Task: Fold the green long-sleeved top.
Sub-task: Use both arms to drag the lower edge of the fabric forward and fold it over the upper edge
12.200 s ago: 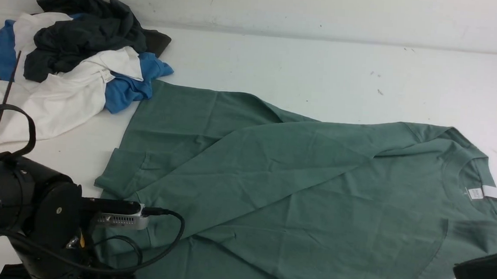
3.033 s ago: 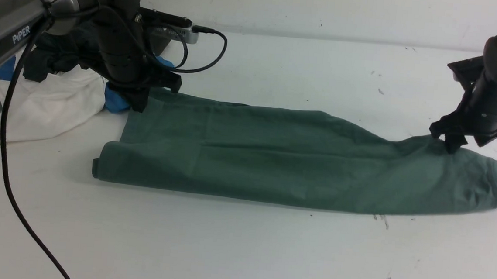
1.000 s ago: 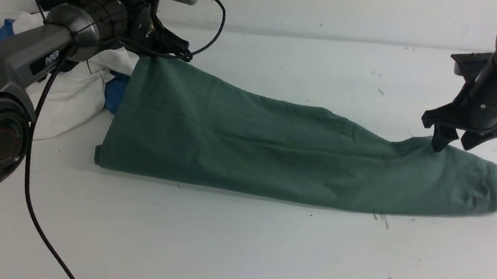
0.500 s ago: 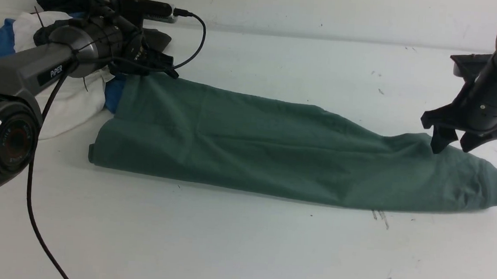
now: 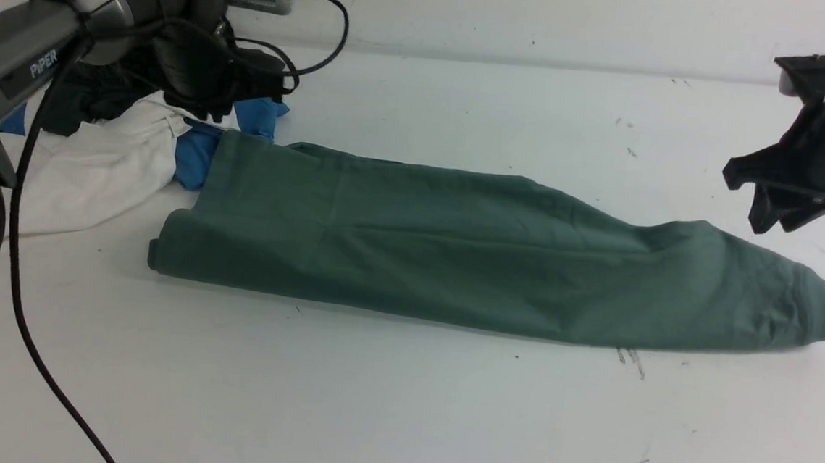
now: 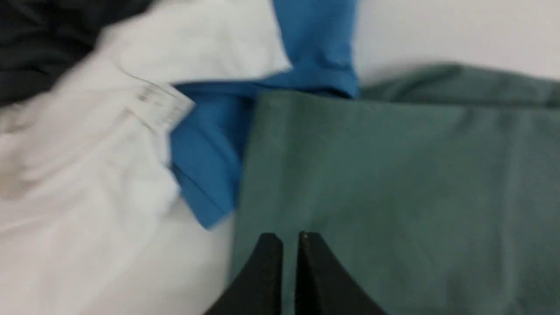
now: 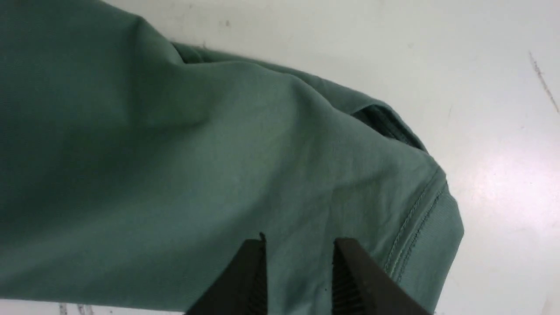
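The green long-sleeved top lies on the table as a long band, folded lengthwise, running from left to right. Its ribbed neck end is at the right. My left gripper hovers over the top's far left corner, beside the blue cloth; its fingers are shut with nothing between them. My right gripper hangs just above the top's right end, clear of the cloth. In the right wrist view its fingers stand apart, open and holding nothing.
A pile of other clothes sits at the far left: a white garment, a blue one touching the top's corner, and a dark one. The left arm's black cable hangs down over the white table.
My left gripper has let go of the far left corner, which has dropped flat, and has lifted and shut. My right gripper has risen off the right end, and its fingers stand closer together.
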